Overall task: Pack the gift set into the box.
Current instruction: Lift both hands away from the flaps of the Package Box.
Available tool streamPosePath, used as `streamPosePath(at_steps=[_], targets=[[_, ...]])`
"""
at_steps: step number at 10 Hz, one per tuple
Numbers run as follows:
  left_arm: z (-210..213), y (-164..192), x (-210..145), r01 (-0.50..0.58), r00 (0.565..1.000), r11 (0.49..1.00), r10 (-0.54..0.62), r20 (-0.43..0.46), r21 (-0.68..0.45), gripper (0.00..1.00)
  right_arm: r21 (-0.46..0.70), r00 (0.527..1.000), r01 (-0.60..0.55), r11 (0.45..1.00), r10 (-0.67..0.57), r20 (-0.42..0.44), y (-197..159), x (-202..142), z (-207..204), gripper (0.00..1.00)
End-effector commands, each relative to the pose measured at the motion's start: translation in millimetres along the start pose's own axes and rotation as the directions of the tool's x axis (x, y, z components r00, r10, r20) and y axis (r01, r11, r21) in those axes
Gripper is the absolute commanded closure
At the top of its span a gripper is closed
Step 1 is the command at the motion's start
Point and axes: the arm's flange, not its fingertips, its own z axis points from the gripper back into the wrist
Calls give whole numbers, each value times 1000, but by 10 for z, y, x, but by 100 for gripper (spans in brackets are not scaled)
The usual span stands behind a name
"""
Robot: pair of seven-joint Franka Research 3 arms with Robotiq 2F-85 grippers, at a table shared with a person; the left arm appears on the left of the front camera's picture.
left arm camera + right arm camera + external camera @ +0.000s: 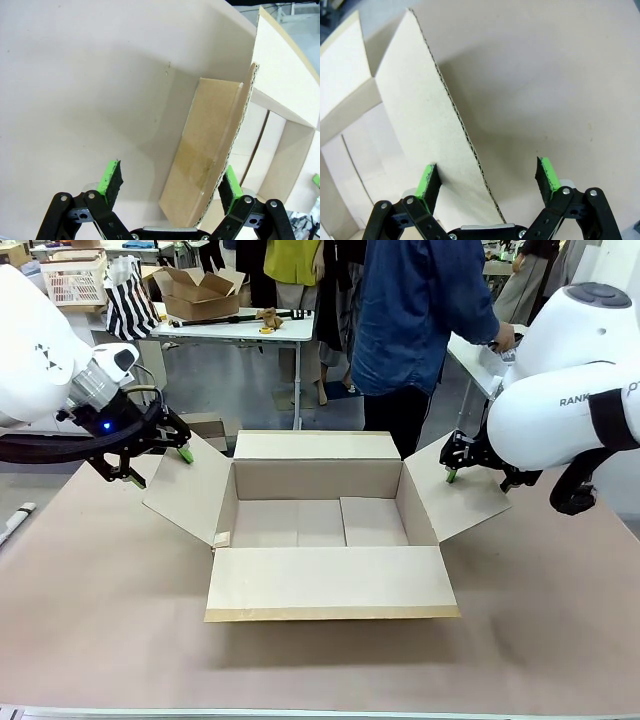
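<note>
**Clerk:** Nearest entry?

**Checker:** Pinkish-beige table (100,630), flat. At its middle stands the large plain brown corrugated cardboard box (330,582), with four top flaps folded outward. The near flap lies toward the robot, and the bottom panels show inside.

**Clerk:** Left side?

**Checker:** Left gripper (160,466), black with green pads, on a white arm coming in from the left and angled down toward the box. Its jaws are spread and straddle the outer edge of the left flap (210,150). In the left wrist view that edge stands between the two fingers, close by one pad. Whether they touch cannot be told.

**Clerk:** Right side?

**Checker:** Right gripper (478,480), on a white arm bent in from the right. Its jaws are likewise spread, over the corner of the right flap (415,110). In the right wrist view one pad sits above the flap's face and the other is out over the table.

**Clerk:** Far entries?

**Checker:** A person in a dark blue shirt (415,310) stands just beyond the box, with one hand (505,337) reaching right. Farther left, a white side table (250,328) carries a smaller open brown carton (200,295) and a black-and-white striped bag (130,302).
</note>
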Motion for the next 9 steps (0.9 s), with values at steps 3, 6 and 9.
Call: streamPosePath(at_steps=[3,6,9], targets=[[10,11,-2,3,1000,1000,-3,3,3,0,-18,1000,20,1000,-20,8,34,24,35,0],[10,11,-2,3,1000,1000,-3,3,3,0,-18,1000,20,1000,-20,8,34,24,35,0],[10,11,-2,3,1000,1000,-3,3,3,0,-18,1000,20,1000,-20,8,34,24,35,0]])
